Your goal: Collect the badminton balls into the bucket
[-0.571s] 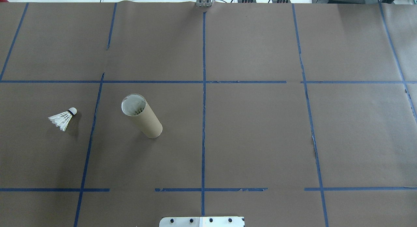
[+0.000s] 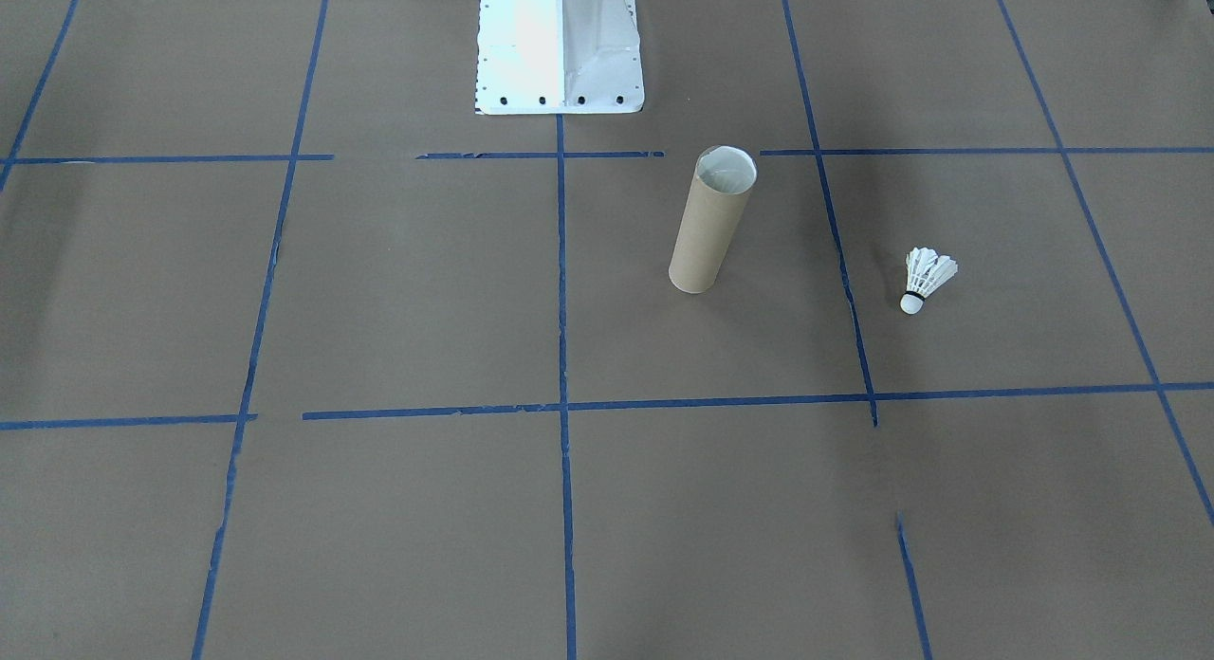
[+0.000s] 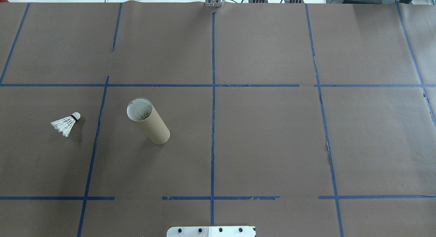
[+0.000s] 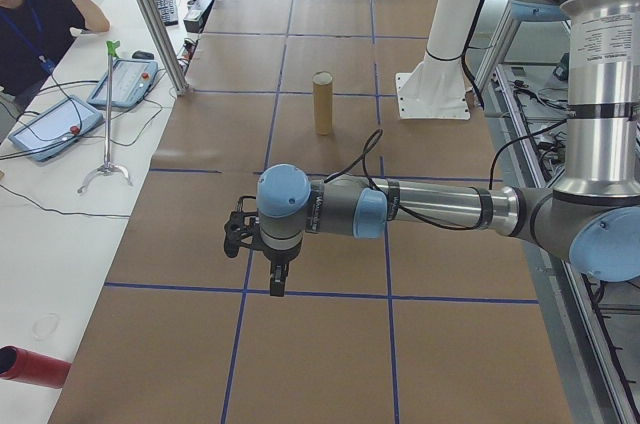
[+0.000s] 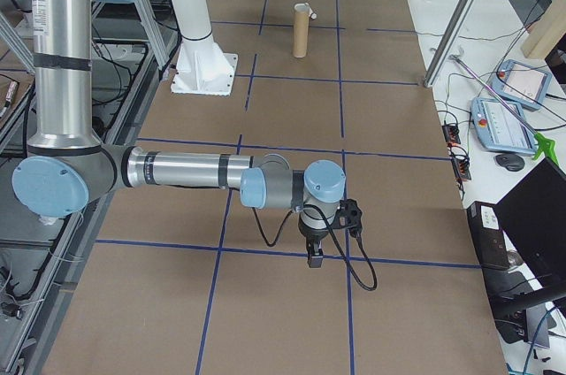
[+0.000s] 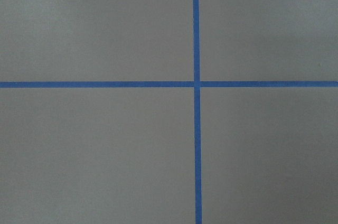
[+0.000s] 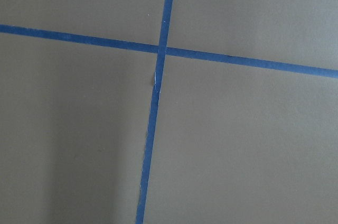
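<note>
A white feather shuttlecock (image 3: 66, 124) (image 2: 925, 279) lies on its side on the brown paper, its cork tip toward the bucket. The bucket (image 3: 150, 123) (image 2: 709, 224) (image 4: 322, 104) (image 5: 301, 32) is a brown cardboard tube standing upright a short way off, with pale feather-like shapes inside its mouth. Neither gripper shows in the overhead or front views. My left gripper (image 4: 275, 279) hangs over the table's left end, far from both. My right gripper (image 5: 314, 256) hangs over the right end. I cannot tell whether either is open or shut. Both wrist views show only paper and blue tape.
The white robot base (image 2: 560, 44) (image 3: 211, 231) stands at the table's near edge. Blue tape lines grid the paper. A person (image 4: 30, 14) sits at a side bench with tablets (image 4: 55, 129), beside a metal post (image 4: 150, 14). A red cylinder (image 4: 30, 366) lies there.
</note>
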Motion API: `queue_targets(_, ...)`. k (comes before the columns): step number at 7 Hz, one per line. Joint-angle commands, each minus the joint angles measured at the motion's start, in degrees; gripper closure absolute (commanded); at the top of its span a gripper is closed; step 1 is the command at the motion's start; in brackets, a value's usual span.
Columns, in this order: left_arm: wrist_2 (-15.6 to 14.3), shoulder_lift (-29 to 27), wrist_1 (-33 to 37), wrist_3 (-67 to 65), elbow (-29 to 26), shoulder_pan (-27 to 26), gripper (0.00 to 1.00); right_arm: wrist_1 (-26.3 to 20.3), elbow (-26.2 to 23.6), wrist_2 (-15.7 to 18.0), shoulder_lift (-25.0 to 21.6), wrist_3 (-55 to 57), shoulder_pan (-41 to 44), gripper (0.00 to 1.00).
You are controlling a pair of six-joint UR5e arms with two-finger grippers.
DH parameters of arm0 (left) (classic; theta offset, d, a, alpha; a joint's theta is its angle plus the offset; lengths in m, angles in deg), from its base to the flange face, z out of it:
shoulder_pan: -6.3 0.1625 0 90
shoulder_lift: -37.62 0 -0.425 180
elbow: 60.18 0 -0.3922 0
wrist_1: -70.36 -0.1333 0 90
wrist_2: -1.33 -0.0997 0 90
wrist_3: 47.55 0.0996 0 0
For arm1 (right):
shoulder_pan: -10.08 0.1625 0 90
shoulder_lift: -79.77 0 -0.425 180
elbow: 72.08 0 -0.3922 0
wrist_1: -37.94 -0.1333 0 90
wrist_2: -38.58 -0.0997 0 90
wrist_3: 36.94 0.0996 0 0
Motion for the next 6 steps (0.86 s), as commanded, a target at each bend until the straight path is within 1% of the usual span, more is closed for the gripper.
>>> queue_targets(1,-0.35,-3.32,2.08,-0.32,-0.44,0.09,0.00,0.00,0.02,0.00,0.00,0.01,0.00,0.00)
queue_targets(2,-0.44,-4.64,2.35,-0.31,-0.44,0.09,0.00,0.00,0.02,0.00,0.00,0.01,0.00,0.00)
queue_targets(3,-0.09,-7.35,2.35,-0.49,-2.18,0.09,0.00,0.00,0.02,0.00,0.00,-0.08,0.00,0.00)
queue_targets(4,0.17,-7.90,2.53,-0.49,-1.77,0.09,0.00,0.00,0.02,0.00,0.00,0.01,0.00,0.00)
queue_targets(6,0.26,-7.39,7.77,-2.40,-2.20,0.26,0.00,0.00,0.02,0.00,0.00,0.01,0.00,0.00)
